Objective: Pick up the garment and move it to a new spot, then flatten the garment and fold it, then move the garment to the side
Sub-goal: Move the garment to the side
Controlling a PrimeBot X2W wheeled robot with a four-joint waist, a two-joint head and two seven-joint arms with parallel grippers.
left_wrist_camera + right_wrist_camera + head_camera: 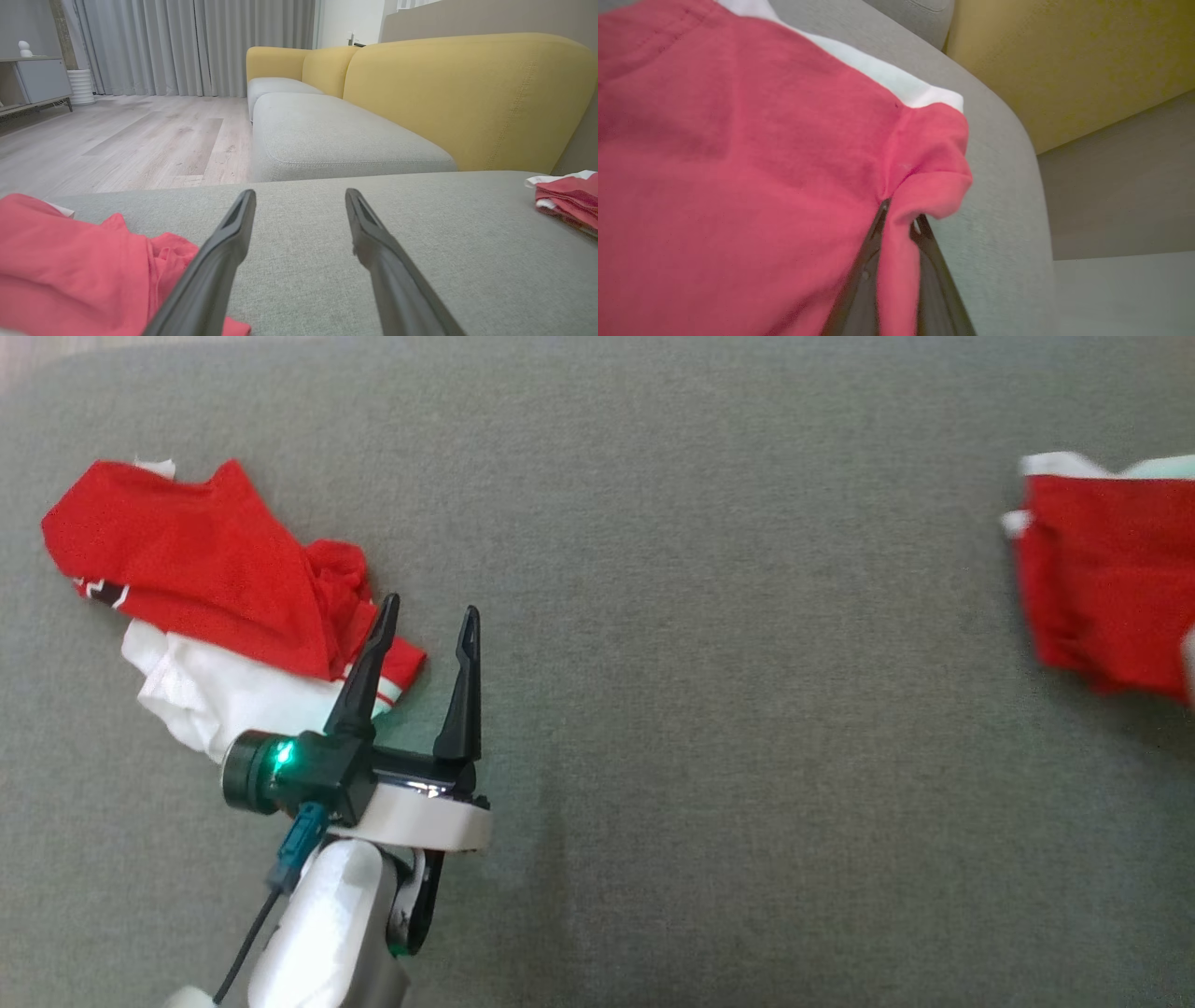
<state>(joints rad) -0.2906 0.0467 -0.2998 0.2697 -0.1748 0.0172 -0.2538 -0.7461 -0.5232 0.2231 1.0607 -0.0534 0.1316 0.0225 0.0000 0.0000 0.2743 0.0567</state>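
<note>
A red garment [1102, 579] with white trim lies at the right edge of the grey cushion [700, 709]; it also shows at the far right of the left wrist view [567, 198]. My right gripper [900, 221] is shut on a fold of this red garment [738, 186], with cloth pinched between its dark fingers. A second crumpled red and white garment [205, 607] lies at the left. My left gripper [429, 609] stands open just right of it, its left finger over the cloth's edge. Nothing sits between its fingers [224, 252]; the red cloth [70, 266] is beside them.
The grey cushion stretches wide between the two garments. Beyond it stand a yellow sofa backrest [467, 98] and another grey seat [336, 135]. A wooden floor [117, 140], grey curtains [187, 46] and a low cabinet [37, 79] lie further off.
</note>
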